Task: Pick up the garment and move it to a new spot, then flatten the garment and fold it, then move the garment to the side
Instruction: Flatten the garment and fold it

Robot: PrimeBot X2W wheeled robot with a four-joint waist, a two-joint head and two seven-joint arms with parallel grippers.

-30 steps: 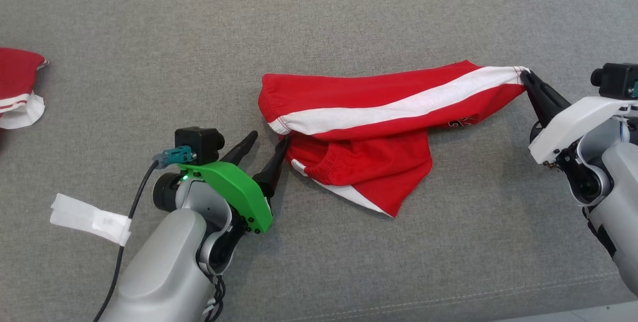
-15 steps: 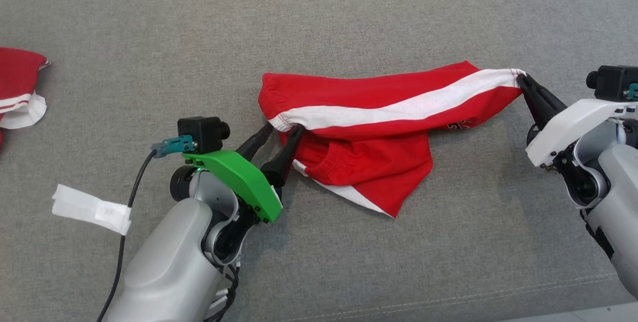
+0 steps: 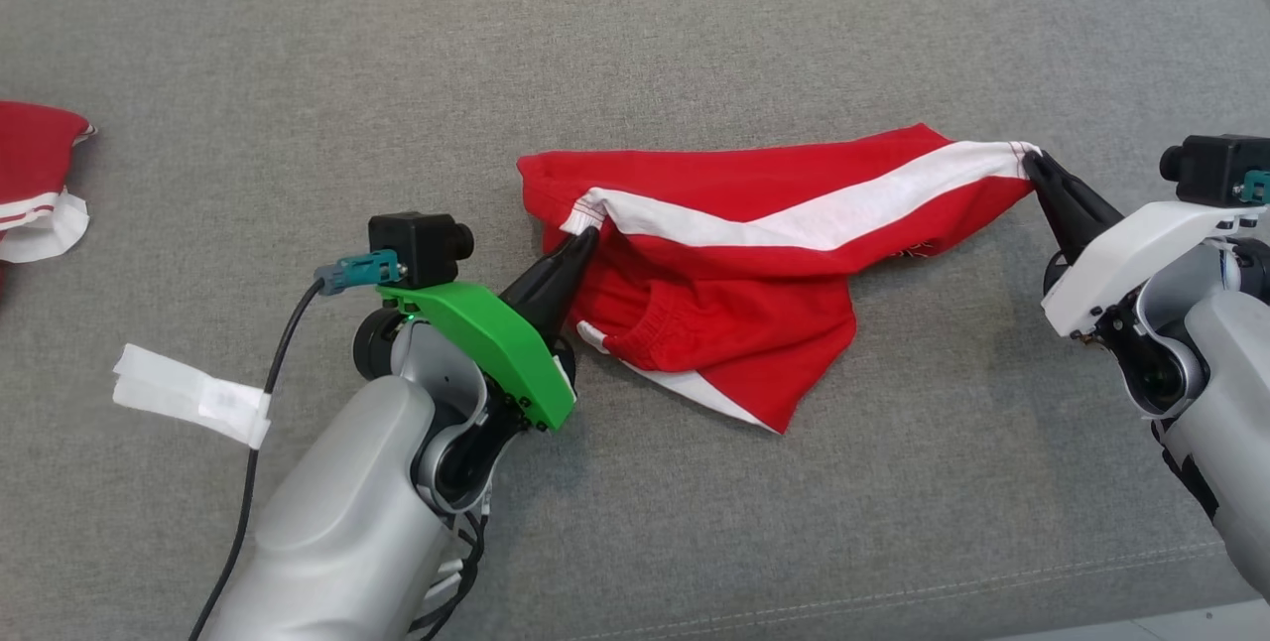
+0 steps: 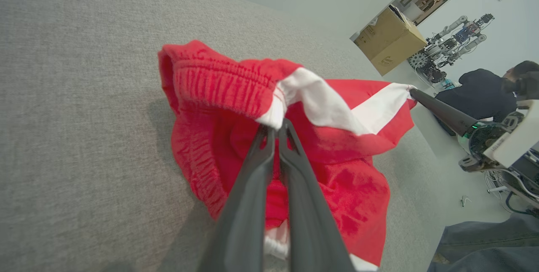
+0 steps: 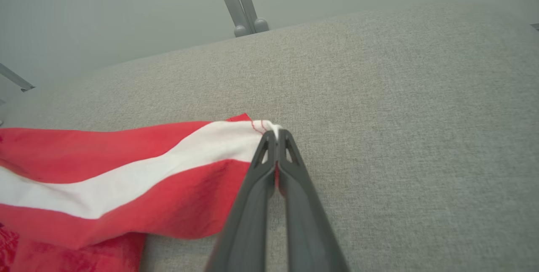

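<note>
The left gripper (image 3: 585,239) sits at 9 o'clock of the garment (image 3: 734,274) — fingers clamped on its white-striped waistband edge. The red garment lies bunched on the grey cushion (image 3: 635,56); at its 2 o'clock, the right gripper (image 3: 1032,160) pinches the stripe's far corner

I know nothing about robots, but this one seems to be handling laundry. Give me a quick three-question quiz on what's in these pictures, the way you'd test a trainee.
1. True or false: the left gripper is shut on the red garment.
2. Pick one: the right gripper pinches A) the end of the garment's white stripe, B) a cardboard box, C) nothing, its jaws wide open.
3. Fill in: at the head view's left edge lies another ____-and-white cloth.

Key: 1 true; 2 A; 3 red.
</note>
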